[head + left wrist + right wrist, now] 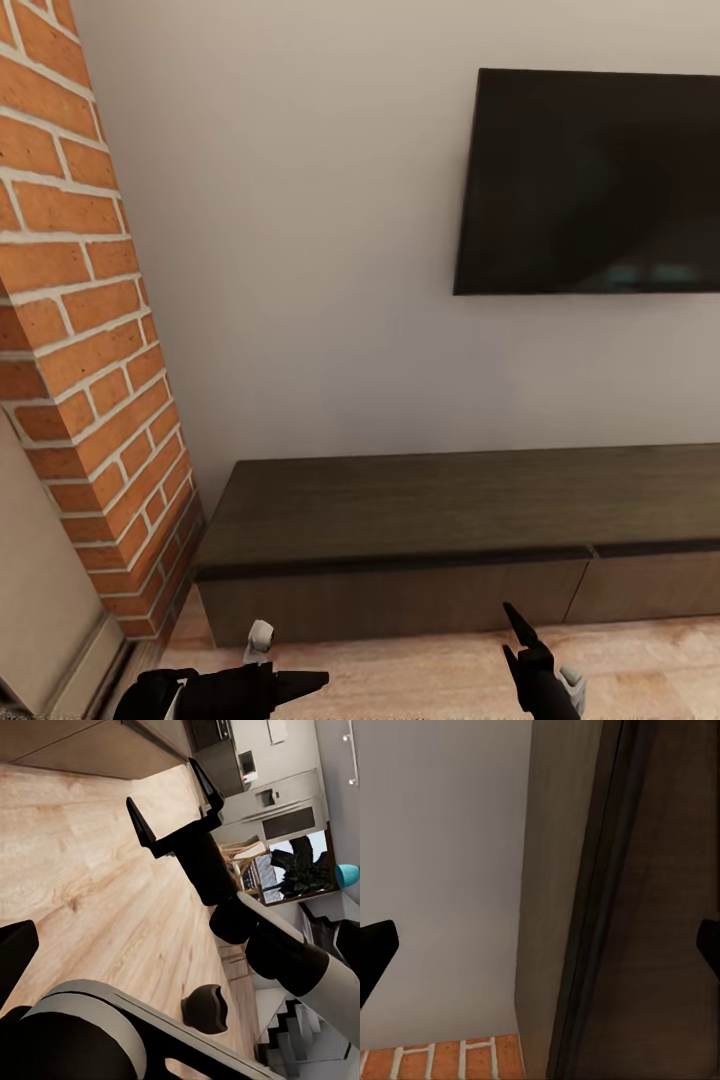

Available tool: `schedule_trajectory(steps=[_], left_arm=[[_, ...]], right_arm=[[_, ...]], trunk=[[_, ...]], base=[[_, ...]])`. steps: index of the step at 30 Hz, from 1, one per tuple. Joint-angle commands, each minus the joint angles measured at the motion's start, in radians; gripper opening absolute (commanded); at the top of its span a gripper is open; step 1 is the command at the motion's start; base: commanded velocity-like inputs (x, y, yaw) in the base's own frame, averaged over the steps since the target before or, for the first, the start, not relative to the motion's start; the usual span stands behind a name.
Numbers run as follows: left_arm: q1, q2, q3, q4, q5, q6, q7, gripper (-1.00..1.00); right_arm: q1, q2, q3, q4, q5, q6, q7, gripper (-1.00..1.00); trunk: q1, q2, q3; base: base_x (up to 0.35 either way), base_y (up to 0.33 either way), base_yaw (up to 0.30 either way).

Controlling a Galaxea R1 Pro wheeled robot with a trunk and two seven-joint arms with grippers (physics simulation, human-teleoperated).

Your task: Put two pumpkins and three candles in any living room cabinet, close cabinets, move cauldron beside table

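**A:** Where does the robot stand?

**B:** Facing the cabinet — long, dark, low against the wall under a television, with a brick column to its left. All drawer fronts look flush, so it reads as closed.

**A:** And the hands?

**B:** The right gripper is spread wide and carries nothing; its fingers point toward the cabinet front, probably lined up to pull a drawer. The left gripper hangs low over the wooden floor, also spread wide and empty.

**A:** Pumpkins, candles?

**B:** None here — nothing looks stowed yet.
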State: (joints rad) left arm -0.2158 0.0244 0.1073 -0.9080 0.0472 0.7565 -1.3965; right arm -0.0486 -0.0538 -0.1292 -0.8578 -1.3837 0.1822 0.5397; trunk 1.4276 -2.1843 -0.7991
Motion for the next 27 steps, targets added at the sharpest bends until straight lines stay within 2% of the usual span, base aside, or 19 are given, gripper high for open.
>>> schedule_trajectory(steps=[1, 23, 27], left_arm=[[0.000, 0.000, 0.000, 0.000, 0.002, 0.011, -0.002, 1.00], [0.000, 0.000, -0.001, 0.000, 0.002, 0.011, -0.004, 1.00], [0.000, 0.000, -0.001, 0.000, 0.002, 0.011, -0.004, 1.00]], right_arm=[[-0.001, 0.000, -0.001, 0.000, -0.011, 0.010, 0.002, 1.00], [-0.001, 0.000, -0.001, 0.002, -0.011, 0.010, 0.012, 1.00], [-0.001, 0.000, -0.002, 0.002, -0.013, 0.010, 0.083, 1.00]], trunk=[[0.004, -0.008, -0.004], [0.088, -0.162, -0.073], [0.103, -0.190, -0.086]], base=[[0.000, 0.000, 0.000], [0.000, 0.000, 0.000], [0.000, 0.000, 0.000]])
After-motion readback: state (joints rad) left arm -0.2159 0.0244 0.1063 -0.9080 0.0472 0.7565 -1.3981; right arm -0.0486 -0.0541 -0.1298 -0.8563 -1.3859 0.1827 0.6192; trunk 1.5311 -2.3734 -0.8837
